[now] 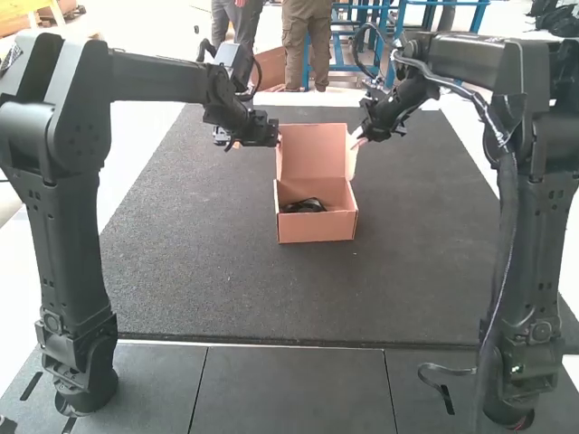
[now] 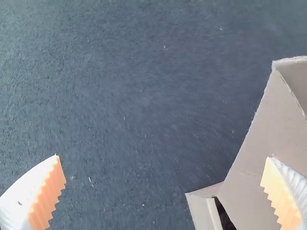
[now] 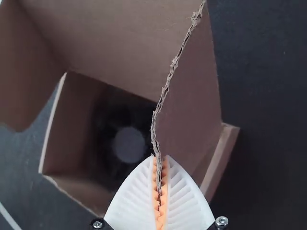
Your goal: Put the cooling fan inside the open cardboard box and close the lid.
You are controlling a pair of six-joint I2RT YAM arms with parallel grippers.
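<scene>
The open cardboard box (image 1: 315, 224) stands mid-mat with its lid (image 1: 312, 151) raised upright at the back. The black cooling fan (image 1: 303, 205) lies inside on the bottom, seen round and dark in the right wrist view (image 3: 127, 143). My right gripper (image 1: 362, 136) is at the lid's right edge, its ribbed fingers (image 3: 180, 196) shut on the torn edge of the lid's side flap (image 3: 189, 120). My left gripper (image 1: 258, 136) hangs open just left of the lid's upper left corner; its orange pads (image 2: 45, 191) stand wide apart, the box's flap (image 2: 273, 139) beside one of them.
A dark rough mat (image 1: 181, 244) covers the table around the box, with free room on all sides. The two arm bases stand at the near left and near right corners.
</scene>
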